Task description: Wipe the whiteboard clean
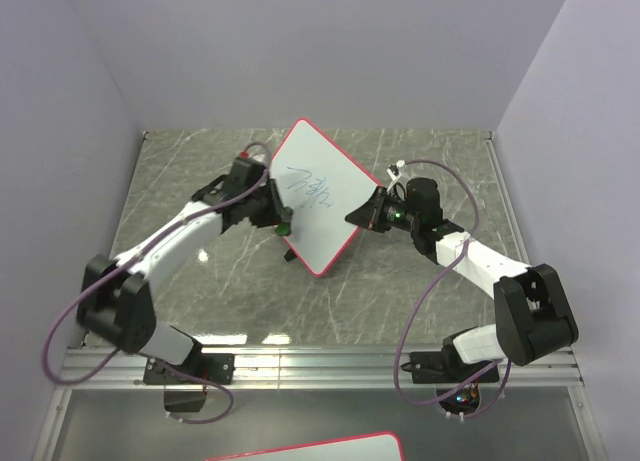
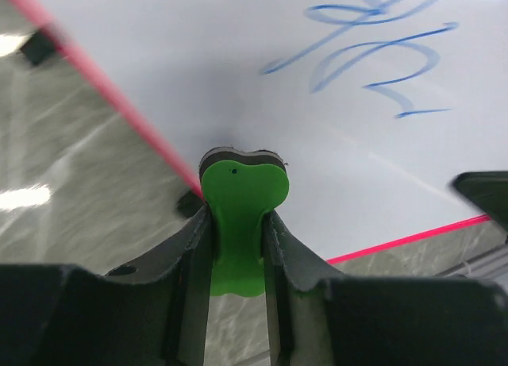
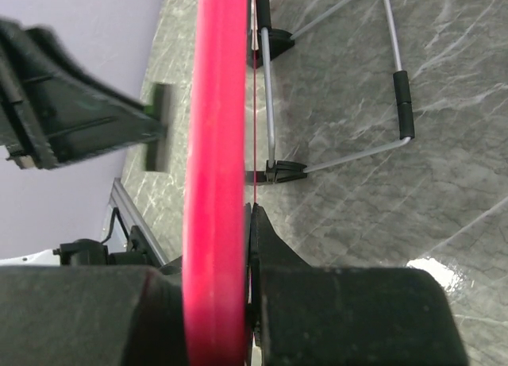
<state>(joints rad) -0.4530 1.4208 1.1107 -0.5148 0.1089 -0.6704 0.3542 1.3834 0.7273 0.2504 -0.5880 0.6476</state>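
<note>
The left gripper [image 1: 276, 214] is closed on a green eraser [image 2: 242, 195], its two fingers [image 2: 190, 247] pinching the block's narrow waist. The eraser's dark pad end points at the whiteboard [image 1: 322, 199] and sits at the board's face near its lower left rim. Whether the pad presses the surface or stops just short is hard to tell. In the left wrist view the white face fills the upper frame, and the blue scribble [image 2: 373, 56] lies up and to the right, well apart from the eraser.

The board stands in the middle of the table [image 1: 190, 181], between the two arms, tilted back with one corner up so that it reads as a diamond from above. A wire stand [image 3: 333, 156] with small black feet rests on the marble top behind it.

The right gripper [image 1: 362, 213] is clamped on the board's right edge. In the right wrist view its fingers [image 3: 266, 247] sit on either side of the pink-red rim [image 3: 214, 144].
</note>
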